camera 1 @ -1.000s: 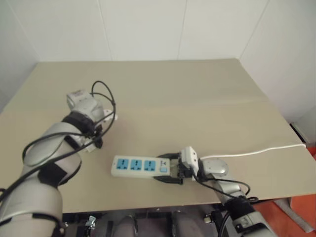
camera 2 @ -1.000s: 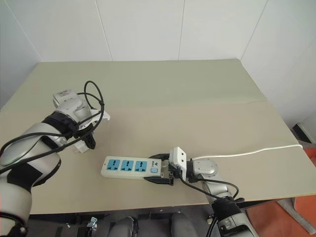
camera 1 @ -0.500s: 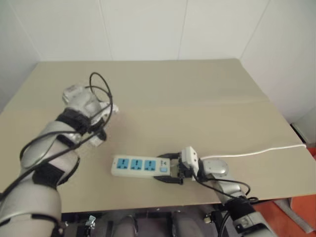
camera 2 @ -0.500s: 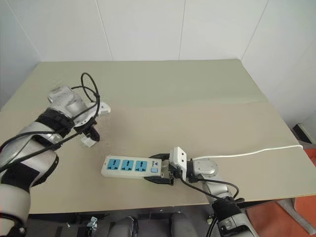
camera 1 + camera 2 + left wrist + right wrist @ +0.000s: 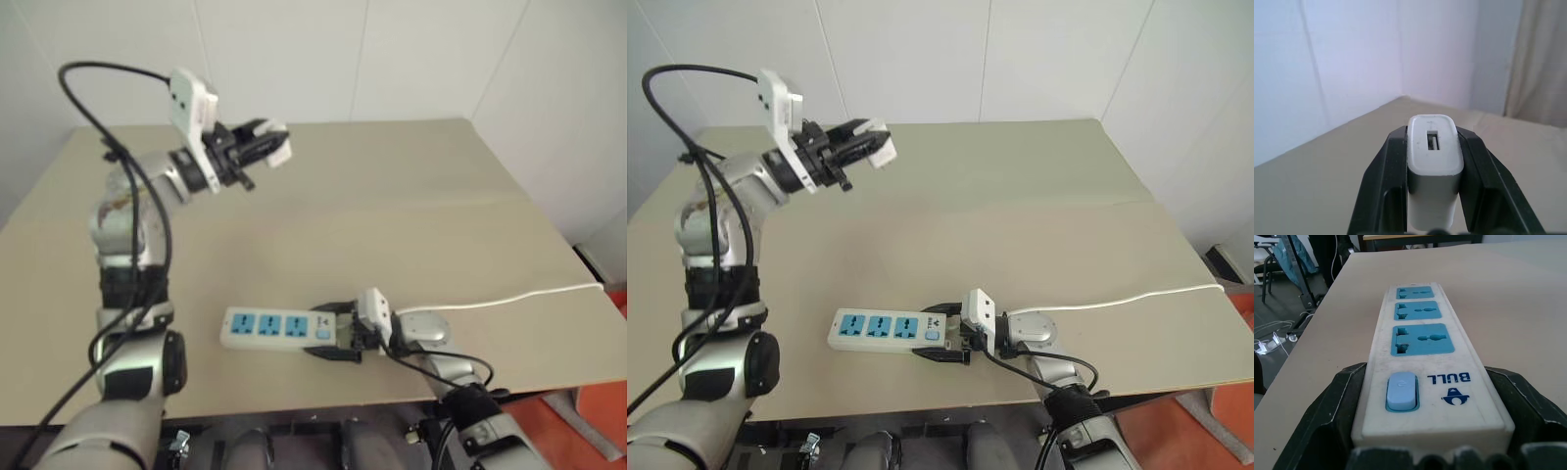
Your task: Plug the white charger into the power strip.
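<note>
White charger [image 5: 1432,166] sits clamped in the left pincer [image 5: 257,149], held high above the far side of the desk [image 5: 411,215], well apart from the power strip [image 5: 279,330]. That strip lies near the desk's front edge, its switch end gripped between the fingers of the right pincer [image 5: 1430,440]. Risks ahead: the prongs cannot be seen, so the plug may arrive misaligned with a blue socket; pressing down could tip or slide the strip if the right grip is loose.
</note>
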You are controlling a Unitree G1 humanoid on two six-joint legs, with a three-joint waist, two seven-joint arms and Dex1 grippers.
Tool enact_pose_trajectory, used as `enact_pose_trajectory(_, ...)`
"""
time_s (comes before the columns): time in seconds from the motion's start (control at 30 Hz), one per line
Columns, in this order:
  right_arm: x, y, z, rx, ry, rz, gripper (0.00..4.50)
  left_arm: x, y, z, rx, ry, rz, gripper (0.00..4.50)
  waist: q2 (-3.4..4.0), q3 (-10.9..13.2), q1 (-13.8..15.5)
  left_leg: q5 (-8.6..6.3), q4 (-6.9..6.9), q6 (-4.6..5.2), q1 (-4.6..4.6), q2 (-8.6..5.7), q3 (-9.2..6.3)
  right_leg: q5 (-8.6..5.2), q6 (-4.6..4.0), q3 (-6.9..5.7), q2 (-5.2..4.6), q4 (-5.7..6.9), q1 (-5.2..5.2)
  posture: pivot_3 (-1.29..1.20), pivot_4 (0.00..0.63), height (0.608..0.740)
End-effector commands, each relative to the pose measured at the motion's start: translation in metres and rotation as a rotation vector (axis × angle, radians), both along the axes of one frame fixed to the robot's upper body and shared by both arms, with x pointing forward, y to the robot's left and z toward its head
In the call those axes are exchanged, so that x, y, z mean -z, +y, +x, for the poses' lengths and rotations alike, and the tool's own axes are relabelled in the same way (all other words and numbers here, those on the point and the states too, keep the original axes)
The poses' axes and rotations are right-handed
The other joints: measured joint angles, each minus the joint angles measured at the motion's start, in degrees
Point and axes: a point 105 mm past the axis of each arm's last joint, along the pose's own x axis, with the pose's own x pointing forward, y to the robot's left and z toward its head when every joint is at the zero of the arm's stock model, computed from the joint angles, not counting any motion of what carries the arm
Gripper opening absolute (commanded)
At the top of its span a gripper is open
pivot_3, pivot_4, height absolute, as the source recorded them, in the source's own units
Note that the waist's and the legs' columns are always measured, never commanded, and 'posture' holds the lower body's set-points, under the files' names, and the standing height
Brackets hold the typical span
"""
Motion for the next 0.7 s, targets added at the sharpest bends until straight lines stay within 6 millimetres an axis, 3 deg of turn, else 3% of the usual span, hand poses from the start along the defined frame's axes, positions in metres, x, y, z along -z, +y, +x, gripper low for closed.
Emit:
enact_pose_trajectory(0.03,0.002,0.005,-0.004,-0.035,-0.004,-0.008,3.46,0.011,-0.018,-0.037,0.2,-0.082,0.082,1.02,0.0,0.0,0.04,0.0,0.07,0.0,-0.01,0.01,-0.04,0.0,0.0,-0.02,0.04,0.0,0.03,0.0,0.15,0.74)
enact_pose_trajectory(0.13,0.004,0.004,-0.003,-0.043,-0.001,-0.019,3.46,0.039,-0.023,-0.061,0.308,-0.116,0.11,1.02,0.0,0.0,-0.01,0.01,0.13,0.0,0.01,0.0,-0.05,0.0,0.0,0.0,0.07,0.06,0.05,0.0,0.15,0.74)
enact_pose_trajectory(0.3,0.005,0.002,-0.002,-0.054,0.006,-0.031,3.46,0.072,-0.024,-0.082,0.408,-0.115,0.125,1.02,0.0,0.0,0.09,0.0,0.13,0.0,0.2,0.02,-0.06,0.0,0.0,0.0,0.09,-0.02,0.3,0.0,0.15,0.74)
enact_pose_trajectory(0.7,0.007,0.002,-0.002,-0.061,0.015,-0.044,3.46,0.12,-0.016,-0.098,0.54,0.027,0.242,1.02,0.01,0.0,0.09,-0.02,0.1,0.04,0.53,0.02,-0.11,0.0,0.0,-0.06,0.13,-0.34,0.75,0.0,0.15,0.74)
